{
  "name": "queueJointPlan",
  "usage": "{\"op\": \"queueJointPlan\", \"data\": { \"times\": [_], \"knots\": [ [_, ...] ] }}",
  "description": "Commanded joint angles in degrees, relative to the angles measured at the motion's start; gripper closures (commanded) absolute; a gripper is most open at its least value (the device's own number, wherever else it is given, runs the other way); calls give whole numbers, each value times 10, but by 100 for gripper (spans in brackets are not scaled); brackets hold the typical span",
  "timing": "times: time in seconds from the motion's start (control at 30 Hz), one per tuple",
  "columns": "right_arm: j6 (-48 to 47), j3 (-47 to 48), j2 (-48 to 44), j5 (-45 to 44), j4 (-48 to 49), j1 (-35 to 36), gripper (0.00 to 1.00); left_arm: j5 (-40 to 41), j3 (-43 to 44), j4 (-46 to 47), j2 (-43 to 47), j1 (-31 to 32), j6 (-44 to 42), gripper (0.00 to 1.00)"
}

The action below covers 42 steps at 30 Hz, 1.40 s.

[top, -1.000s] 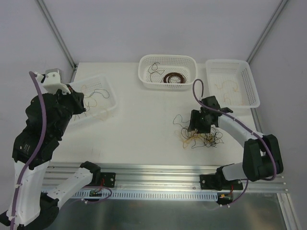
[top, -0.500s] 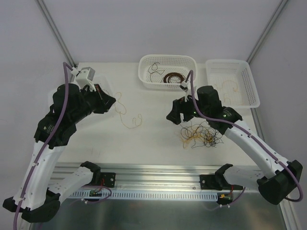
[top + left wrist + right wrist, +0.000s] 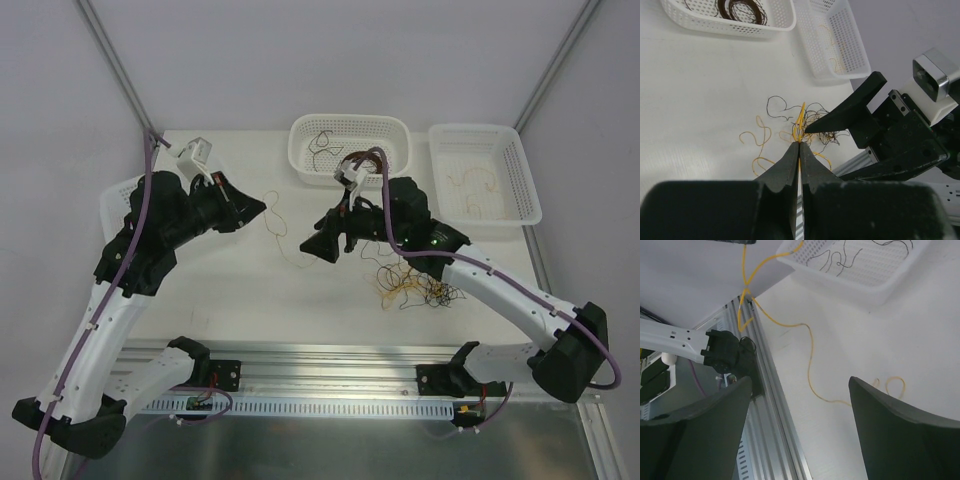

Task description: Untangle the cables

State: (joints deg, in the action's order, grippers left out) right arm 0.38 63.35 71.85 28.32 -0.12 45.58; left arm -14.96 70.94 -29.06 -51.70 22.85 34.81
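The left claw (image 3: 799, 146) is pinched shut on a yellow cable (image 3: 802, 112) well to the left of the clump of cables (image 3: 812, 114) on the tabletop (image 3: 705, 95). The right claw (image 3: 821, 154) gapes just beside it. Three white baskets (image 3: 785, 22) (image 3: 850, 45) hold more strands.

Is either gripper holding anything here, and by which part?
The left gripper pinches one yellow cable near its upper end; the rest trails to the table. The right gripper is open, holding nothing.
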Motion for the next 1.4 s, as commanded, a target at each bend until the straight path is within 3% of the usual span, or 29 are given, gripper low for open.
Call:
{"op": "queueJointPlan", "data": {
  "times": [0.0, 0.4, 0.6, 0.8, 0.93, 1.07, 1.37],
  "knots": [
    [34, 1, 20, 41, 107, 11, 18, -9, -4, 52, 10, 11, 43, 100],
    [31, -11, 111, 52, 119, 38, 19, 13, -5, 76, 12, 30, 82, 100],
    [40, -9, 136, 63, 130, 45, 30, 24, -12, 81, 14, 35, 89, 100],
    [50, -7, 147, 82, 144, 46, 49, 29, -16, 83, 17, 36, 89, 100],
    [38, -10, 127, 82, 129, 45, 78, 59, -33, 83, 24, 36, 82, 100],
    [14, -17, 87, 74, 98, 45, 99, 117, -66, 82, 34, 35, 60, 100],
    [-1, 2, 7, 69, 33, 29, 99, 167, -141, 79, -14, 36, 25, 100]
  ]
}}
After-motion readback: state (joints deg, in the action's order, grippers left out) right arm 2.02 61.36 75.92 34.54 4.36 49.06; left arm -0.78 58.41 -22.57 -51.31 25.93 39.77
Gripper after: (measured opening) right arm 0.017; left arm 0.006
